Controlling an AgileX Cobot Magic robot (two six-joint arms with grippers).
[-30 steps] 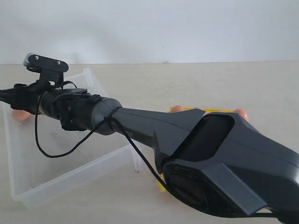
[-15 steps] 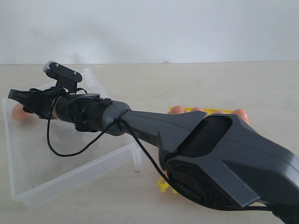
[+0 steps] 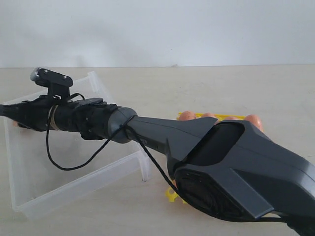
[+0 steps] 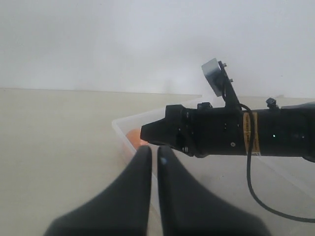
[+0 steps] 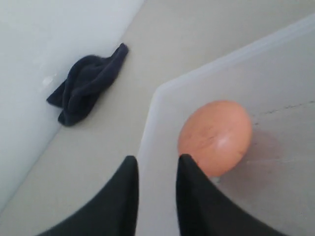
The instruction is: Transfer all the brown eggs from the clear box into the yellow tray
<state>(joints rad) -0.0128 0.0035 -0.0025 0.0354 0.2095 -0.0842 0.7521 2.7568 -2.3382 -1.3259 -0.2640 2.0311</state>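
One brown egg (image 5: 215,136) lies in a corner of the clear box (image 5: 231,56), just beside the narrowly spread, empty right gripper (image 5: 157,158).

Most of the yellow tray (image 3: 171,195) hidden behind the right arm (image 3: 221,157), only tops of a few brown eggs (image 3: 187,115) showing, one egg (image 4: 133,136) in the clear box (image 4: 118,126) half hidden by the right gripper (image 4: 144,133), itself blurred, cut off.
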